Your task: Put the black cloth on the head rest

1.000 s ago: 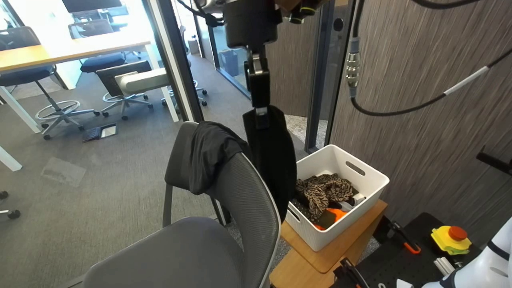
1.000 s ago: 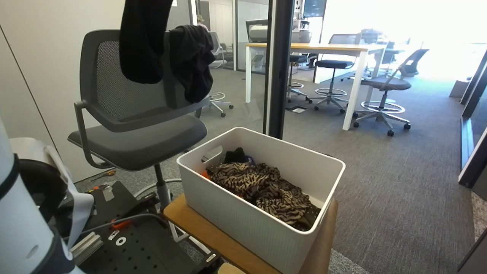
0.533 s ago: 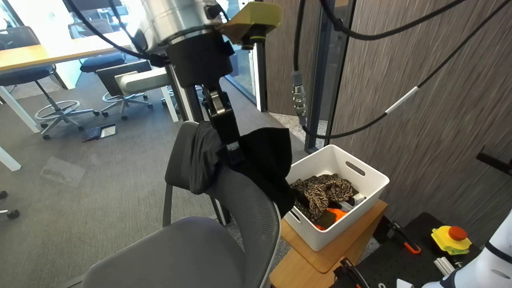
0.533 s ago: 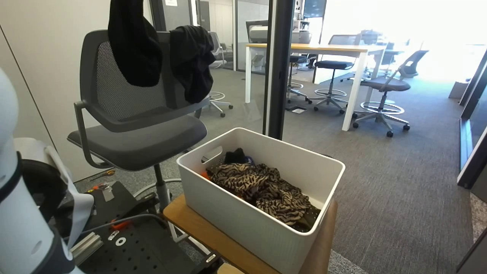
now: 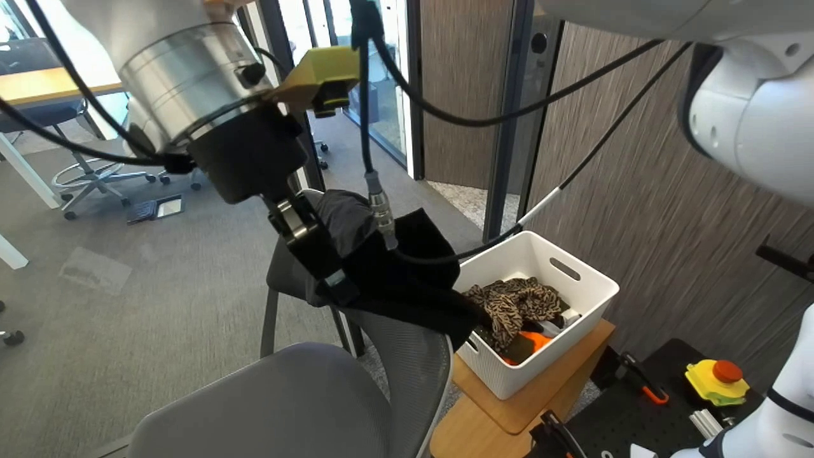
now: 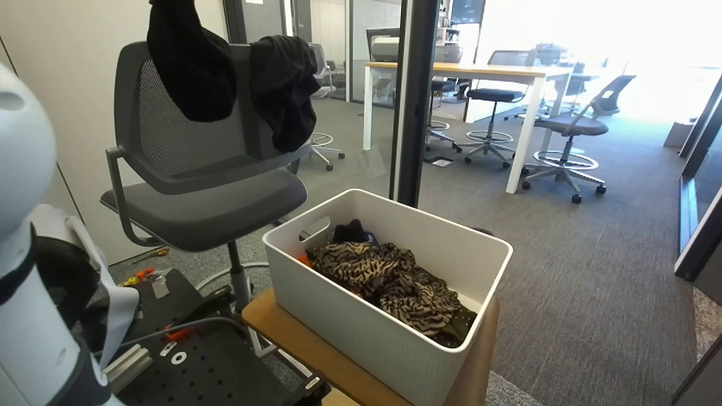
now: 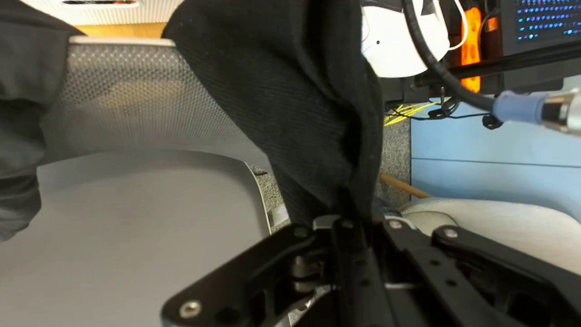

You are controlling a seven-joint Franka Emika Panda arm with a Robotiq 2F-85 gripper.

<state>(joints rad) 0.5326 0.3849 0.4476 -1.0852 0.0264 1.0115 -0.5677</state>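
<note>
My gripper (image 5: 338, 284) is shut on a black cloth (image 5: 413, 289), tilted over the seat side of the chair back (image 5: 410, 356). The held cloth stretches from the fingers across the chair back's top and hangs down its rear, where it shows in an exterior view (image 6: 194, 79). I cannot tell how firmly it rests on the top edge. In the wrist view the cloth (image 7: 281, 91) runs up from the closed fingertips, which it partly hides. A second dark cloth (image 6: 285, 93) is draped over the same chair back, beside the held one.
A white basket (image 5: 572, 331) with patterned cloths (image 6: 378, 270) stands on a wooden stool (image 6: 338, 363) behind the chair. The chair's seat (image 5: 273, 407) is below my gripper. A black cable (image 5: 445, 257) hangs in front of the held cloth. A glass wall post (image 6: 414, 101) stands behind.
My gripper has moved down and left in an exterior view, tilting over the chair back. The held cloth has moved with it, from hanging straight down to stretching across the chair's top.
</note>
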